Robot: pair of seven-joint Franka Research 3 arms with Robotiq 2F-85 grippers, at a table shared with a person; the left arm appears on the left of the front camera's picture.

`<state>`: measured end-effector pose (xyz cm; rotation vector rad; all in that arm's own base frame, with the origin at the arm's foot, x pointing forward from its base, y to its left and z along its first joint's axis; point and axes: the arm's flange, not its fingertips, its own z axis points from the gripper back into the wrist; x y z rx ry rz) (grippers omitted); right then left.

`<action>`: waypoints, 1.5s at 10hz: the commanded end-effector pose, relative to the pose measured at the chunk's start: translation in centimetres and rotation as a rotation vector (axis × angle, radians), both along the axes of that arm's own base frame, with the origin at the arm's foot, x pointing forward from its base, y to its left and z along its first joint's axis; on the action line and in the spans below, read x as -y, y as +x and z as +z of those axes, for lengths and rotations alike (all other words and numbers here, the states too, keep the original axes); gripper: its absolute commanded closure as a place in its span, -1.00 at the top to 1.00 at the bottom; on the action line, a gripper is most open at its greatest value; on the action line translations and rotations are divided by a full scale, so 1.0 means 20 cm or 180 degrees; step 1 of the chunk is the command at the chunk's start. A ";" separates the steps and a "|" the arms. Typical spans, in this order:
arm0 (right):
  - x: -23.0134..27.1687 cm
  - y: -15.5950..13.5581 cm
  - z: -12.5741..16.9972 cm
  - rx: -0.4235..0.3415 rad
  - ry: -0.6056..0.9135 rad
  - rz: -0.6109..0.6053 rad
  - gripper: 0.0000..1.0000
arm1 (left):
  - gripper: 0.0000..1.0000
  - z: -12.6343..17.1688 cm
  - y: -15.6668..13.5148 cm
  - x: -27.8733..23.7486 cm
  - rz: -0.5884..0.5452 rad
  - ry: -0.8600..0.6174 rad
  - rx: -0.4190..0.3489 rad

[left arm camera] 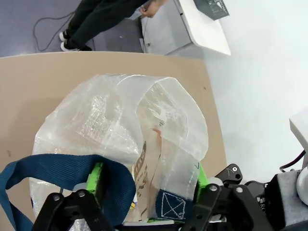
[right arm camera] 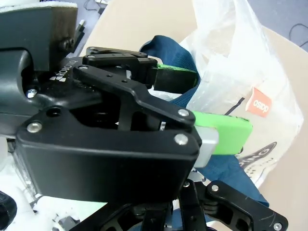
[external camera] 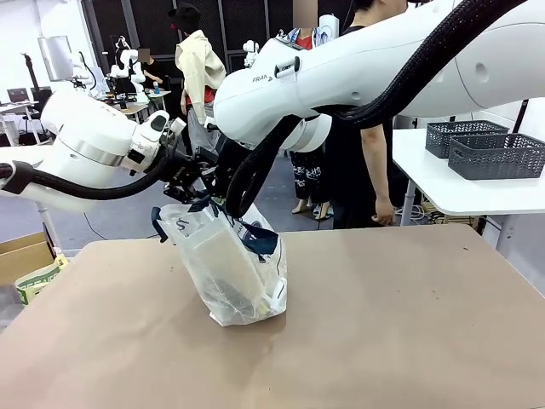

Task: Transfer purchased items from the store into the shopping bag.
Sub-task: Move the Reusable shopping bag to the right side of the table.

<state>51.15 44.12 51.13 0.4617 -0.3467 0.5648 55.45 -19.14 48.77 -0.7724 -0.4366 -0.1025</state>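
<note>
Both arms crowd the shopping bag (external camera: 238, 268), which stands mid-surface (external camera: 409, 324); left hand (left arm camera: 147, 185) spread wide astride its rim and a navy handle (left arm camera: 62, 168), nothing pinched, right hand (right arm camera: 192, 211) clenched, on what I cannot tell. Best now: hold the mouth open, no tugging. Count: one bag, two grey baskets (external camera: 494, 153)

Grey floor (external camera: 289, 192); white side table (external camera: 464, 192) (2 dark baskets (external camera: 490, 149)).

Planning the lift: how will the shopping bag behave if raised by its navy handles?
Probably floppy: the shopping bag has thin, crumpled translucent walls and already leans. The boxy contents inside likely weigh the bottom, so it may sag and swing. The navy handles look like soft fabric.
</note>
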 end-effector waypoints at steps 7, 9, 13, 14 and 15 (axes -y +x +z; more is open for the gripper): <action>0.01 0.00 0.03 0.0021 0.0090 0.0081 -1.00 | -1.00 0.07 -0.04 -0.03 0.0116 0.0220 0.0161; 0.02 -0.01 0.04 0.0042 0.0113 0.0085 -1.00 | -1.00 0.09 -0.06 -0.04 0.0131 0.0317 0.0156; 0.03 0.00 0.05 0.0022 0.0127 0.0090 -1.00 | -1.00 0.17 -0.09 -0.04 0.0081 0.0489 0.0129; 0.03 0.00 0.05 0.0060 0.0090 0.0120 -1.00 | -1.00 0.18 -0.09 -0.04 0.0087 0.0496 0.0127; 0.05 0.00 0.04 0.0108 0.0033 0.0096 -1.00 | -1.00 0.18 -0.08 -0.04 0.0098 0.0493 0.0130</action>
